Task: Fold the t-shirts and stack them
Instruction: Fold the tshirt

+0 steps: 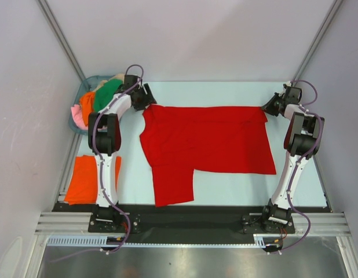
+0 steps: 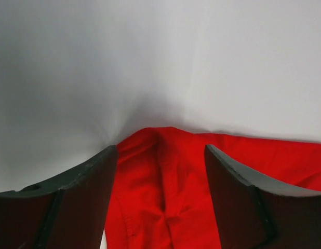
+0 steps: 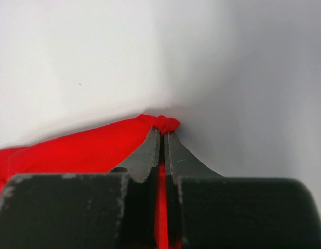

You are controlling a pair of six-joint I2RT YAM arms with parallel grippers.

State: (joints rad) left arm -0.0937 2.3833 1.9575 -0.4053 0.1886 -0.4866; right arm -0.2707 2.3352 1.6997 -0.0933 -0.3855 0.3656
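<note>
A bright red t-shirt (image 1: 208, 145) lies spread flat across the middle of the table, one sleeve reaching toward the near edge. My left gripper (image 1: 148, 99) is at its far left corner. In the left wrist view that gripper (image 2: 160, 150) is open, with wrinkled red cloth (image 2: 165, 197) lying loose between the dark fingers (image 2: 82, 192). My right gripper (image 1: 268, 107) is at the far right corner, and in the right wrist view the gripper (image 3: 164, 132) is shut on a bunched tip of the red t-shirt (image 3: 88, 150). A folded orange t-shirt (image 1: 86, 179) lies at the near left.
A blue-grey basket (image 1: 80, 91) at the far left holds green (image 1: 106, 92), orange (image 1: 86, 103), pink (image 1: 77, 117) and beige (image 1: 106, 81) shirts in a heap. White walls close in the table on three sides. The arm bases stand along the near edge.
</note>
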